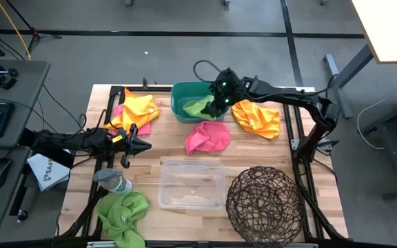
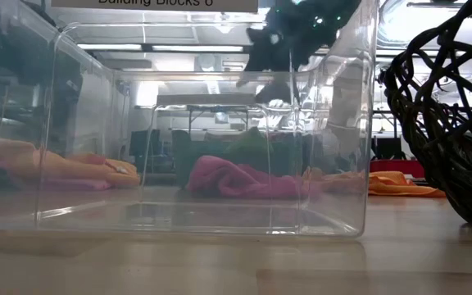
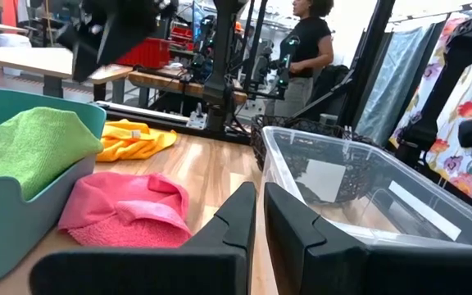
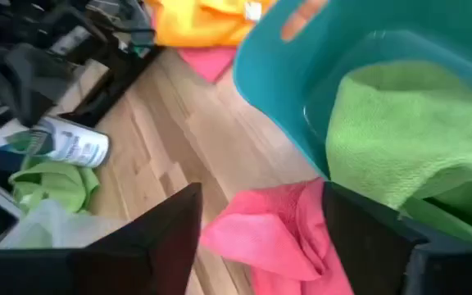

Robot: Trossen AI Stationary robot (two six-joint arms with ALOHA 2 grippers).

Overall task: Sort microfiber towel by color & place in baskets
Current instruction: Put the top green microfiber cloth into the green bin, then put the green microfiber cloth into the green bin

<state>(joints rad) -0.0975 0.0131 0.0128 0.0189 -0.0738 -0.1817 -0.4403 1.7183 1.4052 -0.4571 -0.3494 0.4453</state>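
Note:
A lime green towel [image 1: 200, 107] lies in the teal tub [image 1: 182, 93], partly draped over its rim [image 3: 23, 156]. A hot pink towel [image 1: 207, 136] lies crumpled on the table just in front of the tub. Yellow-orange towels lie right of the tub [image 1: 257, 118] and at the far left [image 1: 136, 110], the latter on a pink one [image 1: 119, 111]. Another green towel [image 1: 123, 213] lies at the near left corner. My right gripper [image 1: 218, 96] [image 4: 260, 197] hovers open over the tub's near rim and the pink towel [image 4: 273, 229]. My left gripper [image 1: 145, 144] [image 3: 260, 201] is shut, left of the pink towel, and holds nothing.
The clear bin [image 1: 191, 182] stands at the near middle, with the round wire basket [image 1: 264, 200] to its right. A clear plastic bottle [image 1: 112, 181] lies near the left gripper. A white printed box lies beyond the table's left edge. A person [image 3: 306, 45] stands beyond the table.

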